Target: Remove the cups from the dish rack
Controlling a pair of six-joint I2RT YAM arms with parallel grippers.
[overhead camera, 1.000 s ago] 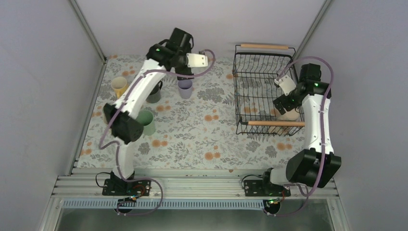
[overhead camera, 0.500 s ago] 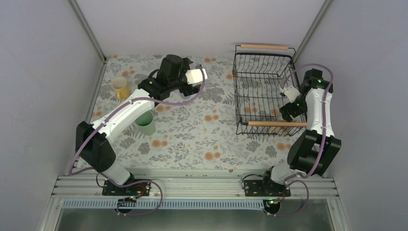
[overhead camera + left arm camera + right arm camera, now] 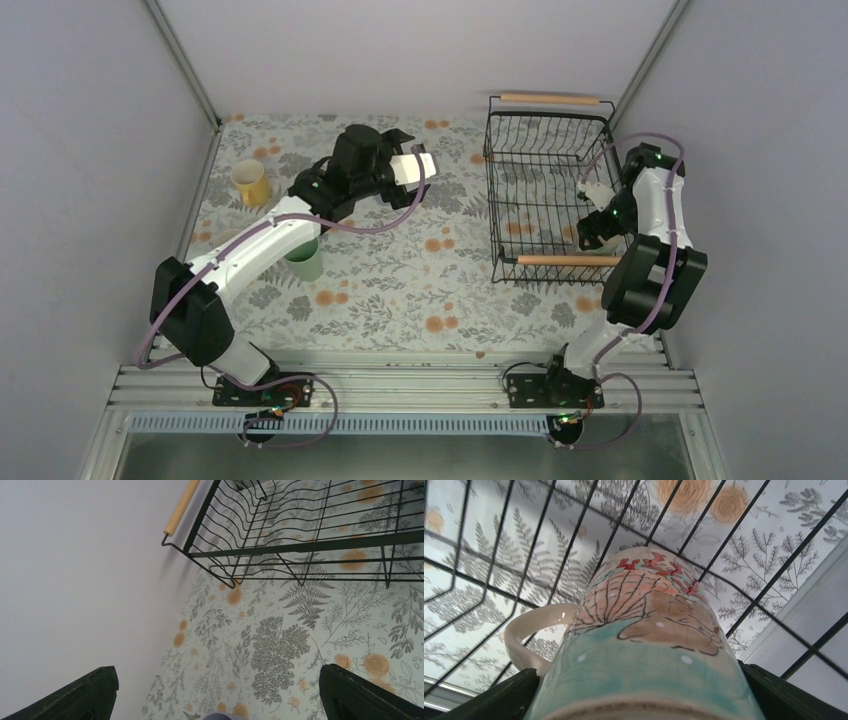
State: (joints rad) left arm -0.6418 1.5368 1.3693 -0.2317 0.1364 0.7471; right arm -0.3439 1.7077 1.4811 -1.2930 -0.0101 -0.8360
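Observation:
The black wire dish rack stands at the back right; it also shows in the left wrist view and the right wrist view. My right gripper is inside its near right corner, closing around a beige mug painted teal and pink, which fills the span between the fingers. My left gripper is open and empty above the mat, facing the rack. A lavender rim shows just below its fingers. A yellow mug and a mint green mug stand at the left.
The left arm covers the other mugs at the back left. The grey wall runs close behind the rack and along the mat's far edge. The rack's near wooden handle lies just in front of the right gripper.
My left gripper has drawn back off the lavender mug and turned towards the rack. My right arm has folded in, with its gripper coming down to the beige mug.

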